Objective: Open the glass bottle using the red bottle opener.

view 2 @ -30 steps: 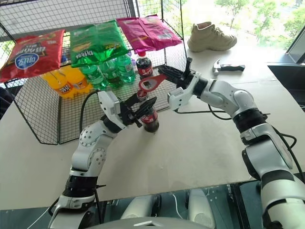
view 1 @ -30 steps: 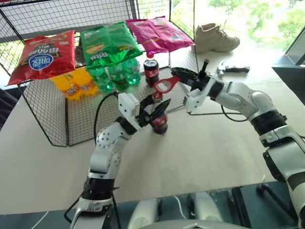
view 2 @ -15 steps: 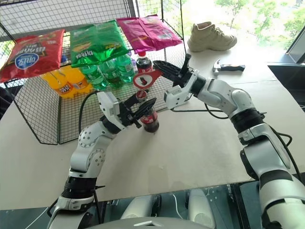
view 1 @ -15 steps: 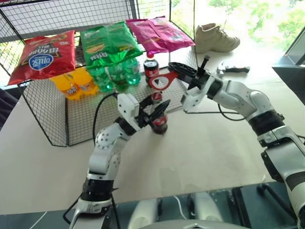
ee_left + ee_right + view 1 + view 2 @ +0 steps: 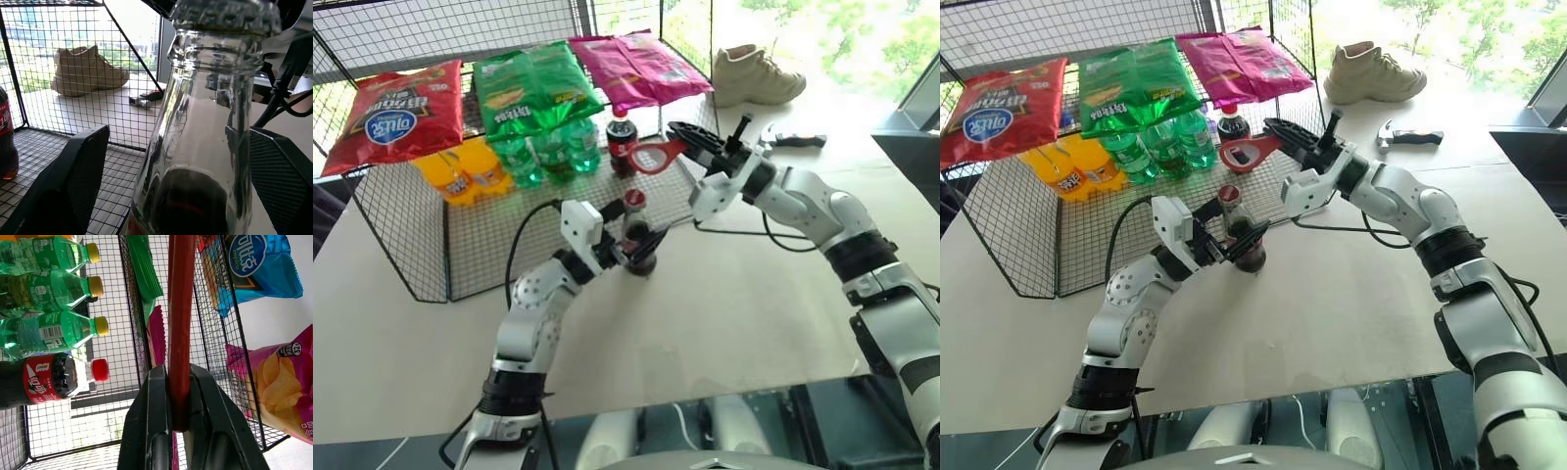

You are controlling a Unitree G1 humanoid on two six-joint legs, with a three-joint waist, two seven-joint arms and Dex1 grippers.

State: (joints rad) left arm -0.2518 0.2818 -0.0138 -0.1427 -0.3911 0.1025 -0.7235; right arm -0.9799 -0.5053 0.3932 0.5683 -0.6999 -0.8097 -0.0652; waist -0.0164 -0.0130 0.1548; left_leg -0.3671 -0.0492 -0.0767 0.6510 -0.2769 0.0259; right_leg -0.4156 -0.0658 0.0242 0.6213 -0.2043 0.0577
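A pale, paper-covered surface carries a black wire-mesh rack holding chip bags, with green and orange plastic bottles and a plastic cola bottle with a red screw cap inside it. In front of the rack stands the small contoured clear glass bottle of dark liquid, upright on the surface, its metal cap on. The left gripper flanks the bottle's body, its jaws spread apart with a gap on each side. Above and behind the bottle, the right gripper has its jaws clamped on the handle of the flat red bottle opener, the ring head pointing toward the rack.
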